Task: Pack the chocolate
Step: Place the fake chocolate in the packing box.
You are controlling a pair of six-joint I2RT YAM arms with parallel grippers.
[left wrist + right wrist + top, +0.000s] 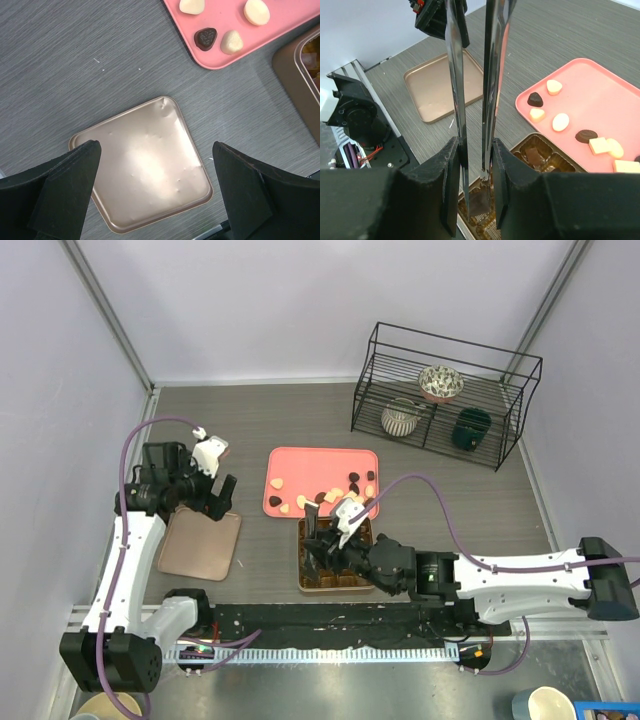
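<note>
Steel tongs (455,75), squeezed in the right pincer (475,150), poise a dark chocolate (480,201) over the box (555,155) for placing; left pincer (156,150) gapes wide.

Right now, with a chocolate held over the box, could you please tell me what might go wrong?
The dark chocolate is pinched only at the tips of the tongs, so it may slip or land askew across a divider of the box. The tongs are long and squeezed partway up between the right fingers, so they might twist in that grip.
</note>
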